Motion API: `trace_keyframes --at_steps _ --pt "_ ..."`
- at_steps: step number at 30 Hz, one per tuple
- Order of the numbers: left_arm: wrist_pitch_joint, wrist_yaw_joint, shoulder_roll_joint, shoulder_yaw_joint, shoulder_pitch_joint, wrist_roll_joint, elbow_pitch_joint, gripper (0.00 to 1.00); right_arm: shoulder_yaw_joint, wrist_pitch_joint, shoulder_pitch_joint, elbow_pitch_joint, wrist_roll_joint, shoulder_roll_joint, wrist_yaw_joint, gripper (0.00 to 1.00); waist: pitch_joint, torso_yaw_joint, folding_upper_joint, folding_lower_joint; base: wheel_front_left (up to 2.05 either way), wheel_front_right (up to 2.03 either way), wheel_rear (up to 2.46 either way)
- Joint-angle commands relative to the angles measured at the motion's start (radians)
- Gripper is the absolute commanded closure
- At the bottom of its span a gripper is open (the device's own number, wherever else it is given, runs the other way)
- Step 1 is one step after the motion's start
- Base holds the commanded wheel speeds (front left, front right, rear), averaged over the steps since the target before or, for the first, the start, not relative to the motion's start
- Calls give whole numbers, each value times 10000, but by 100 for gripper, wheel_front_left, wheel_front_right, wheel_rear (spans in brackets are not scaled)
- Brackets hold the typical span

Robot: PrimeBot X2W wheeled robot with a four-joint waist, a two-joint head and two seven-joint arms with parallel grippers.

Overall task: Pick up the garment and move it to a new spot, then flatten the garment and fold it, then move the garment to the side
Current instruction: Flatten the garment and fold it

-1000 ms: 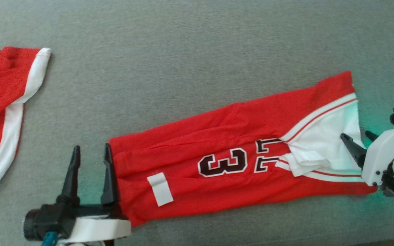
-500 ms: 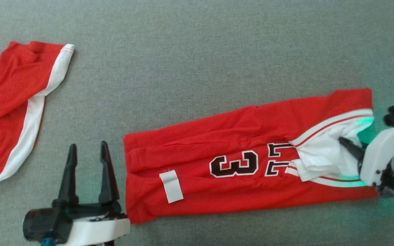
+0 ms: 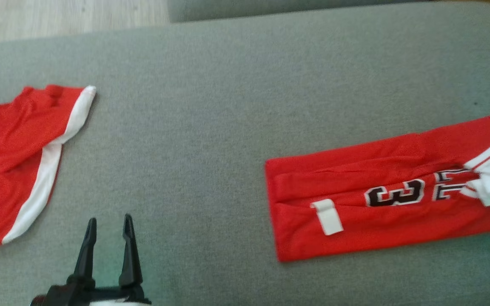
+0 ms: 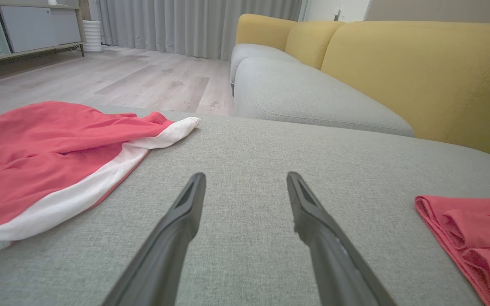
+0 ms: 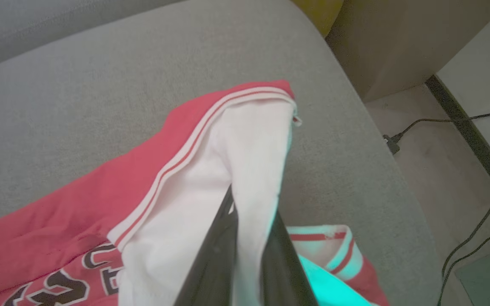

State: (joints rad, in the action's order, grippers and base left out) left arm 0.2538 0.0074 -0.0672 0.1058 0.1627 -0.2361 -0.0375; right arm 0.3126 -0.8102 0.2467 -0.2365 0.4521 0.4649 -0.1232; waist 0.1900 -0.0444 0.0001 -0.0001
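The garment [image 3: 377, 212] is a red jersey with dark numbers, folded into a long strip on the grey cushion at the right of the head view. In the right wrist view, my right gripper [image 5: 251, 208] is shut on the garment's white panel [image 5: 249, 148], and the cloth rises in a peak between the fingers. My left gripper [image 3: 109, 219] stands open at the bottom left, well left of the garment, with nothing between its fingers. The left wrist view shows the left gripper [image 4: 246, 176] over bare cushion, with the garment's folded end [image 4: 470, 229] at the far right.
A second red cloth with a white stripe [image 3: 11, 157] lies at the cushion's left edge. Wooden floor [image 3: 58, 17] shows beyond the far edge. A yellow sofa back [image 4: 398, 72] stands behind. Cables [image 5: 474, 123] run on the floor past the cushion's right end.
My right gripper has shut on the white panel and pulled the garment to the right, away from my left gripper. The head view has also shifted; the left gripper stayed open.
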Motion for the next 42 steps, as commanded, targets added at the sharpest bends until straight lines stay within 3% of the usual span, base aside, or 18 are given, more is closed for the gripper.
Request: trace_keyframes --at_steps 1,9,16,22,28,42 --pt "79 -96 102 -444 14 134 177 0 125 -168 213 750 -47 465 -75 100 -380 -93 -1 1 0 0 0" --pt "79 -144 163 -474 178 -1 62 0 -1094 -1123 45 2864 887 -193 -75 100 -664 -170 -1 1 0 0 0" --pt "80 35 167 -290 192 -303 0 0 -3250 -1435 -947 4200 1354 -1416 -75 100 -712 -78 -1 1 0 0 0" --pt "80 146 168 -165 172 -384 -117 0 -4725 -496 -1554 3711 1085 -2760 -75 100 -789 2 -1 1 0 0 0" --pt "80 192 169 -68 207 -382 -191 0 -5104 971 -1433 2710 466 -3737 -75 100 -849 38 -1 1 0 0 0" --pt "80 222 169 256 219 -337 -485 0 -5553 2815 -571 1590 642 -4142 -75 100 -791 -20 -1 1 0 0 0"
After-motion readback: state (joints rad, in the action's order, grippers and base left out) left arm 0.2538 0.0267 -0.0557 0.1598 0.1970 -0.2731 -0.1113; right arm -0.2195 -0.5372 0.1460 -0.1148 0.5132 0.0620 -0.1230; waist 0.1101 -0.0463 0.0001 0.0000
